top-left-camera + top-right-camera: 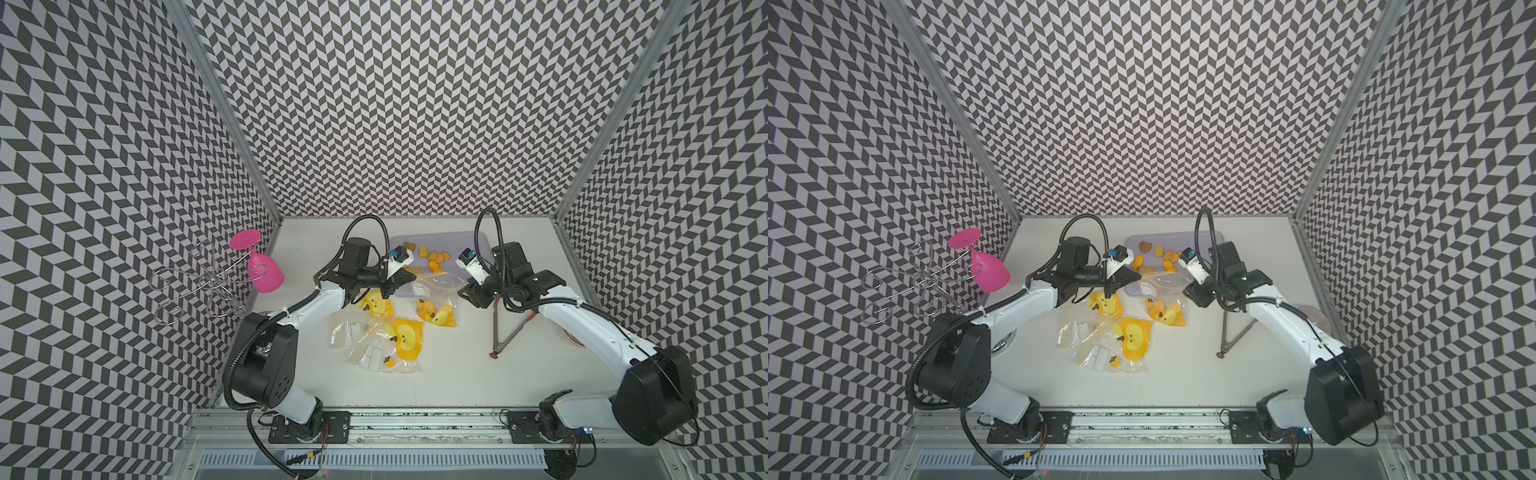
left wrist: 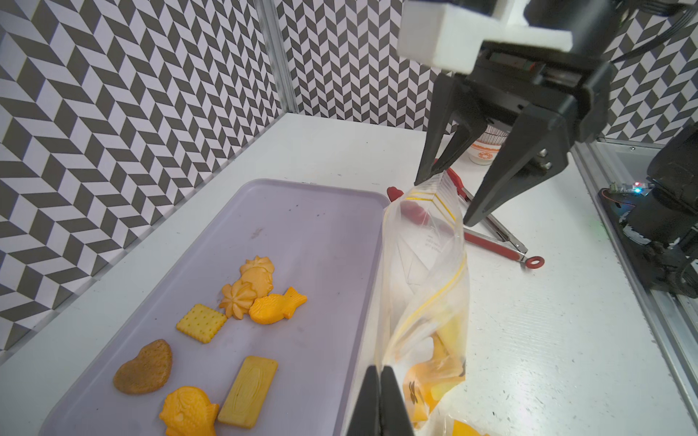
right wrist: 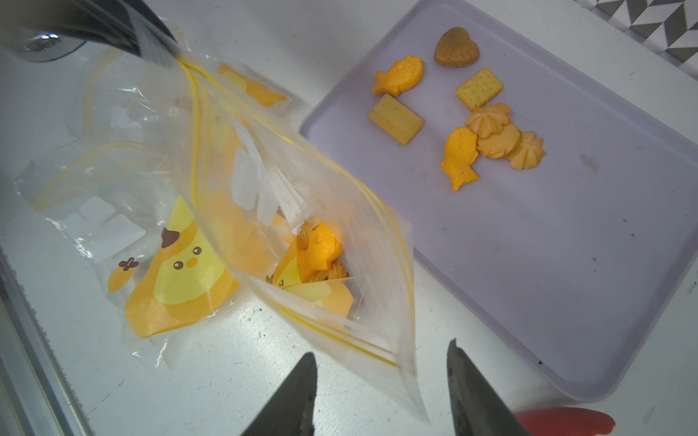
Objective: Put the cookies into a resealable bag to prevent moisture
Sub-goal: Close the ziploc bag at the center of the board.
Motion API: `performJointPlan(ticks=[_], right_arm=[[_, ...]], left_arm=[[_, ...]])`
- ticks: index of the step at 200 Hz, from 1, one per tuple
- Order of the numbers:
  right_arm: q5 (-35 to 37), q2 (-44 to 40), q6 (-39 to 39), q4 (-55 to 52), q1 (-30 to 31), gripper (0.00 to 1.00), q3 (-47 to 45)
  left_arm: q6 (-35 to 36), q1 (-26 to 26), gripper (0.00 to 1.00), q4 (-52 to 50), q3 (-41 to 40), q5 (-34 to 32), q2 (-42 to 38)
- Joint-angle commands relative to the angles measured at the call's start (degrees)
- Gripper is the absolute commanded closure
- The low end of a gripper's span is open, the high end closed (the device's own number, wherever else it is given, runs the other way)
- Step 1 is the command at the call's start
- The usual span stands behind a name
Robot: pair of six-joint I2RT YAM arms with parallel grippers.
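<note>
Though top views are hiding it, the left gripper (image 2: 379, 372) is clamping the bag (image 2: 426, 264) beside the tray (image 2: 321, 226); the right gripper (image 2: 443, 202) is gaping.

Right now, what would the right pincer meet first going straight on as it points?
The right pincer would probably meet the clear bag first: its zip edge lies between the open jaws.

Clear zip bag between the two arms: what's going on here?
The left gripper is shut on the clear resealable plastic bag at one end of its mouth, beside the lilac plastic tray. The right gripper is open, straddling the opposite end of the rim, not clamped. Some orange cookies lie inside the bag; eight sit on the tray.
</note>
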Motion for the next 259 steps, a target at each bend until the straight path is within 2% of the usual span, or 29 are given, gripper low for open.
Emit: performJointPlan(ticks=[1, 27, 43, 75, 102, 148, 175, 192, 215, 228, 252, 259], right_arm=[[-2.96, 1.11, -3.22, 1.36, 0.18, 0.46, 1.87], [-3.13, 1.93, -3.61, 1.45, 0.15, 0.47, 2.43], [-4.45, 2.65, -4.46, 0.87, 0.17, 0.52, 3.46], [-6.19, 3.66, -5.20, -1.86, 0.17, 0.81, 5.38], [-4.88, 1.87, -3.35, -3.30, 0.13, 1.00, 5.20], [-3.54, -0.96, 1.70, -6.98, 0.17, 1.00, 5.78], [2.29, -1.77, 8.16, -11.22, 0.53, 1.00, 8.50], [9.34, -1.20, 13.55, -16.15, 0.53, 1.00, 10.77], [9.78, -0.07, 14.07, -21.29, 0.55, 1.00, 11.83], [6.39, -0.05, 13.24, -21.41, 0.69, 1.00, 10.66], [2.62, -1.42, 12.53, -18.54, 0.70, 1.00, 8.26], [2.48, -1.54, 12.38, -18.04, 0.67, 1.00, 8.03]], left_arm=[[1.26, 0.36, 1.00, -0.03, 1.45, 1.67, 0.29], [1.48, 0.32, 1.00, 0.00, 1.32, 1.78, 0.25], [1.52, 0.34, 1.00, -0.10, 1.43, 1.75, 0.24], [1.76, 0.39, 1.00, -0.32, 1.30, 1.34, 0.04], [1.61, 0.61, 1.00, -0.26, 1.39, 1.17, -0.17], [1.25, 0.74, 1.00, 0.07, 1.39, 1.30, -0.20], [1.53, 0.78, 1.00, -0.35, 1.14, -1.62, -0.97], [1.54, 0.91, 1.00, -0.43, 0.95, -4.47, -1.54], [1.39, 1.24, 1.00, 0.26, 0.35, -5.45, -2.59], [2.17, 1.25, 1.00, 0.43, 0.22, -2.76, -2.73], [3.64, 0.37, 1.00, 1.78, -0.46, 6.93, -2.47], [3.83, -0.24, 0.94, 1.54, -0.32, 7.86, -2.05]])
